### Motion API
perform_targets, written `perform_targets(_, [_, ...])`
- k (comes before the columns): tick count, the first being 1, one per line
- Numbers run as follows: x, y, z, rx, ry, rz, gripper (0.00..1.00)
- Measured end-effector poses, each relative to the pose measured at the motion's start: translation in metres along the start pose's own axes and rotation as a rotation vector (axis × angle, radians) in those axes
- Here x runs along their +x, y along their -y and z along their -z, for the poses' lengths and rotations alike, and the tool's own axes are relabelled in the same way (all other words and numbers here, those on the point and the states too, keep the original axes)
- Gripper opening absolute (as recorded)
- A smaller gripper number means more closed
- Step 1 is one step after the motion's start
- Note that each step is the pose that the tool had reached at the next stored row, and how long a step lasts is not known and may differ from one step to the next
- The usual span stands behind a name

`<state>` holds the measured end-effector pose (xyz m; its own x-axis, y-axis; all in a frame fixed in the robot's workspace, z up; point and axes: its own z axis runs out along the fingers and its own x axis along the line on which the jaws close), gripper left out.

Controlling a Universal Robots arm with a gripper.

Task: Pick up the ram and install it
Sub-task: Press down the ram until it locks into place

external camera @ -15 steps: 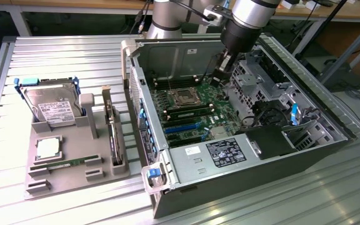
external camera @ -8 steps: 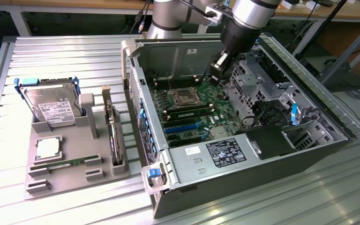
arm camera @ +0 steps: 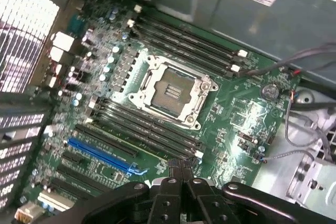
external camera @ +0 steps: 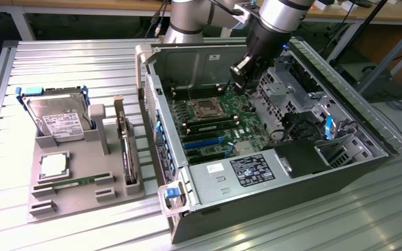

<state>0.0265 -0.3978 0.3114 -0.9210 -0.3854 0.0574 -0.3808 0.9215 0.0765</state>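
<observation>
green ram [external camera: 70,183] stands on its long edge in the grey holder tray [external camera: 82,201] at the exterior view's left, long axis across the tray, well apart from the gripper [external camera: 237,82], which hangs inside the computer case [external camera: 292,178] over the motherboard [arm camera: 157,93], fingers [arm camera: 181,179] pressed together and holding nothing.

Robotics lab, aluminium-slat workbench [external camera: 82,57] (cabled desks behind), opened computer case [external camera: 271,157]

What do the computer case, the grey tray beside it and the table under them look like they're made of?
Computer case: apparently sheet metal, a dull grey finish with folded edges and punched holes.
Grey tray: likely moulded or printed plastic, matte and uniformly grey, with blocky raised holders.
Table: looks like aluminium, ribbed silvery slats that catch a bright sheen.
</observation>
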Motion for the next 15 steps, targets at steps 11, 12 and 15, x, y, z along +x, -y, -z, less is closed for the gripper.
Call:
perform_targets(11, [0.0000,0.0000,0.0000,-0.0147,0.0195,-0.254,0.11])
perform_targets(12, [0.0000,0.0000,0.0000,-0.0166,0.0221,-0.287,0.11])
perform_targets(15, [0.0001,0.0001,0.0000,-0.0213,0.0274,-0.354,0.11])
